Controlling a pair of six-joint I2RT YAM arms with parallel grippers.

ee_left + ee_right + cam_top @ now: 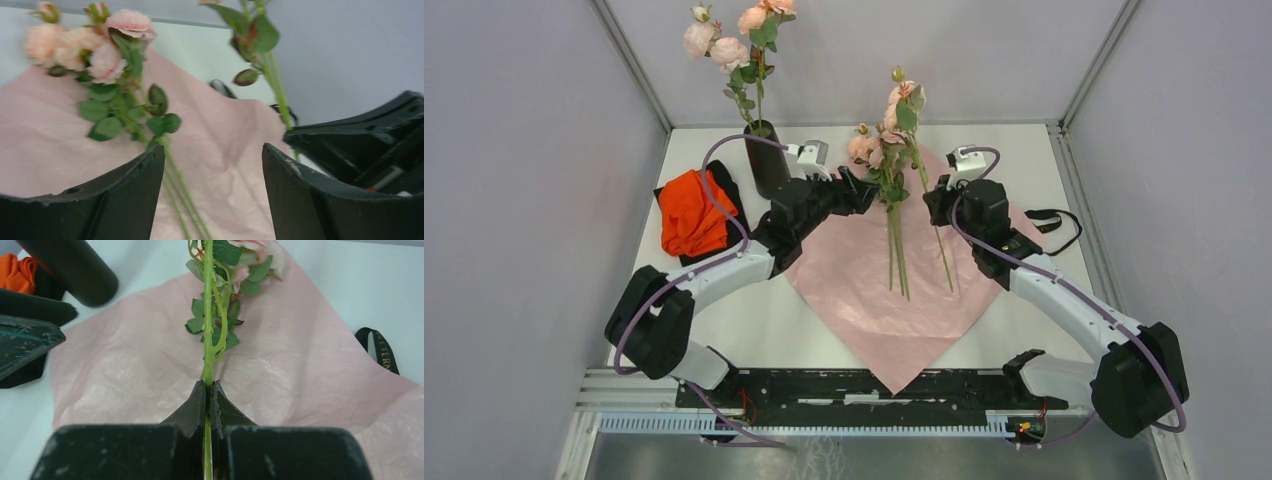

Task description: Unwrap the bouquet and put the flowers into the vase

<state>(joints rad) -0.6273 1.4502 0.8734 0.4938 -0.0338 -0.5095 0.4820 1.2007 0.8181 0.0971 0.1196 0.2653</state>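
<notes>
One rose stem (207,340), peach-pink bloom over green leaves, angles up off the spread pink wrapping paper (864,300), pinched between the closed jaws of our right gripper (207,385). A small bunch (894,250) lies beside it on the sheet. Two sprays stand in the single black vase (767,165), back left. Our left gripper (213,147) gapes wide near the bunch, holding nothing.

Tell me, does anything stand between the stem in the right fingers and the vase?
Yes. In the top view the open left fingers and their arm lie between the stem, held by the right fingers, and the vase. The other flowers on the paper lie there too.
</notes>
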